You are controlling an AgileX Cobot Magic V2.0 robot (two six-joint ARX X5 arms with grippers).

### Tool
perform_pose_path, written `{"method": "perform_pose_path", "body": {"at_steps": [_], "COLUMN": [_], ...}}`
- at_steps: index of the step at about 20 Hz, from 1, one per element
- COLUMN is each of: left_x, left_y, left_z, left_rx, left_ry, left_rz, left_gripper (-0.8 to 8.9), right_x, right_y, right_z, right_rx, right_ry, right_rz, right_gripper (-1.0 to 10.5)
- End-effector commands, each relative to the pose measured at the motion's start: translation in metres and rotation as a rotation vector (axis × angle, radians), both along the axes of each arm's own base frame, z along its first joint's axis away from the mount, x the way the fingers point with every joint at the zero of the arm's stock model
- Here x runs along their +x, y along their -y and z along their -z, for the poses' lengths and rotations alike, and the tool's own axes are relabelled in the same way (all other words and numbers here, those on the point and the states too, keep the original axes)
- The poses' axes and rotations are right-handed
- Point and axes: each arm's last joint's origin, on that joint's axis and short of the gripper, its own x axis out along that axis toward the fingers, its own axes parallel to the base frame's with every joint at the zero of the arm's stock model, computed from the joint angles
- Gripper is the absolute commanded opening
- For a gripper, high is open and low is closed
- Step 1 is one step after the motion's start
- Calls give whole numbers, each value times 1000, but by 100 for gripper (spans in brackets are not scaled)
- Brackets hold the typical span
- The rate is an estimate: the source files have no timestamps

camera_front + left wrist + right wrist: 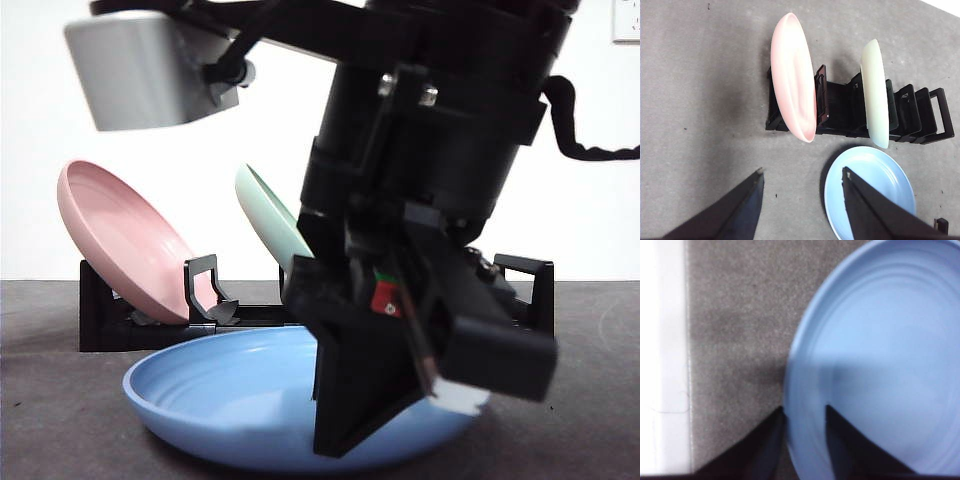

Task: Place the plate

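Observation:
A blue plate (230,390) lies on the grey table in front of a black rack (110,320). My right gripper (400,420) reaches down onto the plate's near rim. In the right wrist view the jaws (805,412) stand one outside and one inside the rim of the blue plate (880,340), opening. My left gripper (802,171) is open and empty, high above the table, looking down on the blue plate (875,180) and the rack (840,107).
A pink plate (120,240) leans in the rack's left end and a pale green plate (270,220) stands in a middle slot; both show in the left wrist view (792,75), (875,95). Several slots on the rack's right stand bare. A white table edge (665,340) runs beside the blue plate.

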Motion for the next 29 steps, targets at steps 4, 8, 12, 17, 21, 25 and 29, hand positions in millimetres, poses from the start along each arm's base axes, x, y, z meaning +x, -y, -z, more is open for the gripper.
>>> {"method": "perform_pose_path", "body": {"at_steps": [4, 8, 12, 17, 21, 25, 29], "left_x": [3, 24, 75, 147, 186, 200, 205], "left_y": [1, 6, 20, 52, 75, 81, 83], "left_z": [-7, -4, 5, 23, 48, 66, 74], "left_rx": [20, 14, 108, 300, 433, 483, 502], "left_ry": [45, 33, -42, -145, -210, -245, -267], "left_rz": [25, 51, 20, -2, -24, -34, -37], "left_gripper": [250, 251, 251, 251, 252, 251, 239], "right_x": [-1, 2, 4, -3, -9, -14, -15], "right_y": [-4, 26, 77, 123, 140, 148, 149], "right_z": [-53, -123, -159, -175, -181, -183, -182], "right_rx": [89, 355, 538, 619, 657, 666, 658], "right_ry": [-86, -71, -69, -38, 0, 13, 4], "right_rz": [140, 286, 503, 682, 727, 756, 770], "right_gripper": [221, 233, 233, 233, 233, 233, 233]}}
